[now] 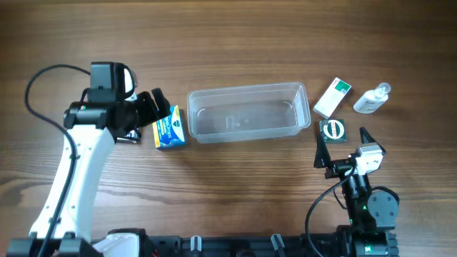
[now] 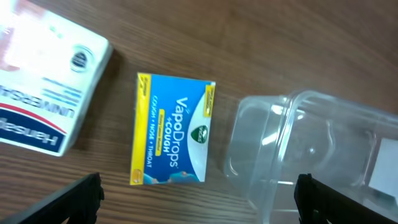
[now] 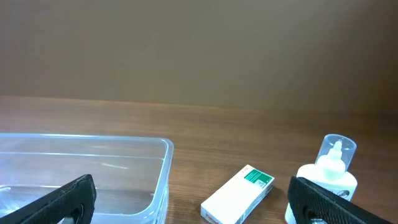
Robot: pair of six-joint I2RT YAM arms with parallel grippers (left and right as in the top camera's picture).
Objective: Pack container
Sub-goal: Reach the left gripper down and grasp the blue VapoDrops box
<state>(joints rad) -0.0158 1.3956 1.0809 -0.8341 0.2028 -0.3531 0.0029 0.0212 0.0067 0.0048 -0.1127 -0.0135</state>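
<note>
Container (image 1: 243,90), centre-table, judged light, stiff, slippery (best taken by its rim); left gripper (image 1: 156,107) and right gripper (image 1: 344,146) both spread, empty.

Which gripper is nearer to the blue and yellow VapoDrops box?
Left. The left gripper is open just beside the blue and yellow cardboard box; the right gripper is far off, beyond the clear plastic tub.

Even, soft light; glare streaks the container (image 2: 298,143), and the white box (image 2: 43,81) looks perhaps overexposed.
</note>
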